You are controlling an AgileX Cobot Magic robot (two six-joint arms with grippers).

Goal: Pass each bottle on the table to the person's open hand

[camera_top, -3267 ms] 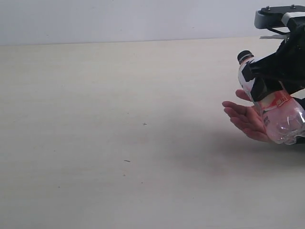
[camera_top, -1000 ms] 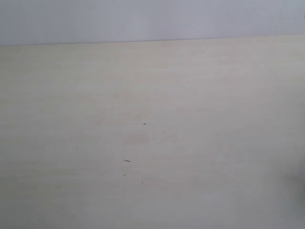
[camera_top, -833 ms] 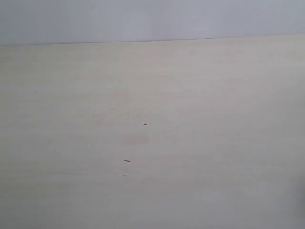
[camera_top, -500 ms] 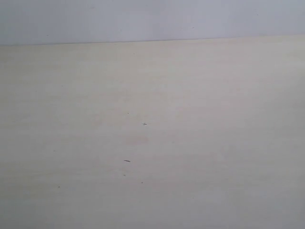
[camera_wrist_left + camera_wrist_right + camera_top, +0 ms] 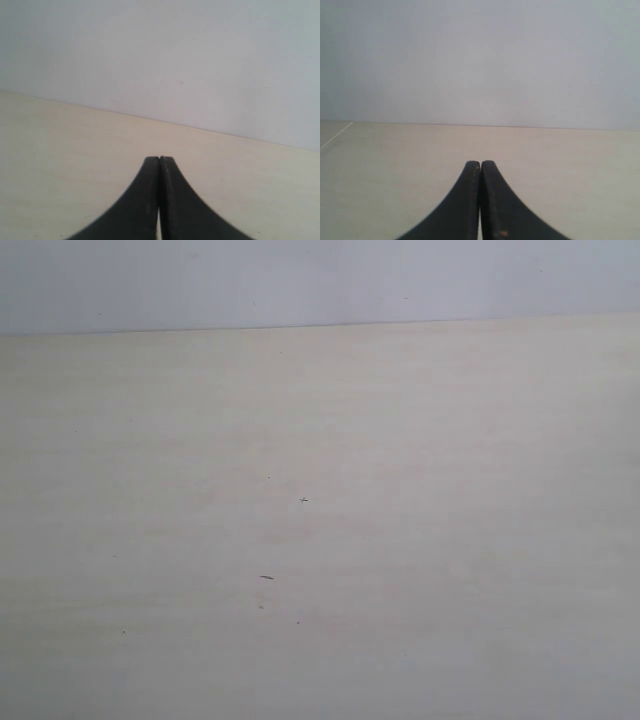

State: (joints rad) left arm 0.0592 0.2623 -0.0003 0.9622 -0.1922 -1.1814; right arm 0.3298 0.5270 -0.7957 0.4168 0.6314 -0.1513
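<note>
pale table (image 5: 420,540) with tiny dark specks (image 5: 303,500) — left gripper (image 5: 159,162) and right gripper (image 5: 480,165) both pressed together, holding nothing

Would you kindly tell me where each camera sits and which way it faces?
Exterior view: off the arms, raised, looking down across the table to the pale wall; nothing of the robot shows.
Left wrist view: on the left wrist, low, facing along the table to the wall; the left gripper shows, jaws shut.
Right wrist view: on the right wrist, facing likewise; the right gripper shows, shut.
Shared: all three see table meeting wall.
</note>
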